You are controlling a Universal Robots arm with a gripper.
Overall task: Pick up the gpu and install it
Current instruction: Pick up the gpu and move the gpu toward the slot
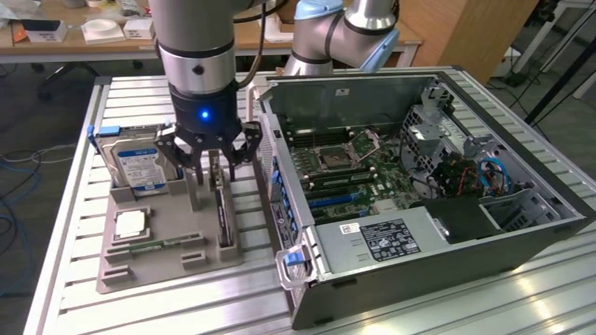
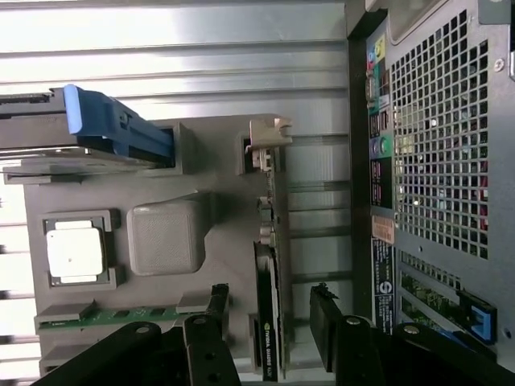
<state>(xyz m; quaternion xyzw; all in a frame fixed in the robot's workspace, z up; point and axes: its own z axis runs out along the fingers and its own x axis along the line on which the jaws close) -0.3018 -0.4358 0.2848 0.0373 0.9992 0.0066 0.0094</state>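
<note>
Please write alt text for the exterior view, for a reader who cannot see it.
A robot arm's open pincer hangs over the gpu, which stands on edge in a grey tray that also holds a hard drive. An open computer case sits to the exterior view's right.

Grey tray (image 1: 167,269) held hard drive (image 1: 139,164) upright at far end, processor (image 1: 130,223) and green memory stick (image 1: 158,246) lying nearer.

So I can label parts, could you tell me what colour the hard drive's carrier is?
The carrier is blue, clearest in the wrist view.
</note>
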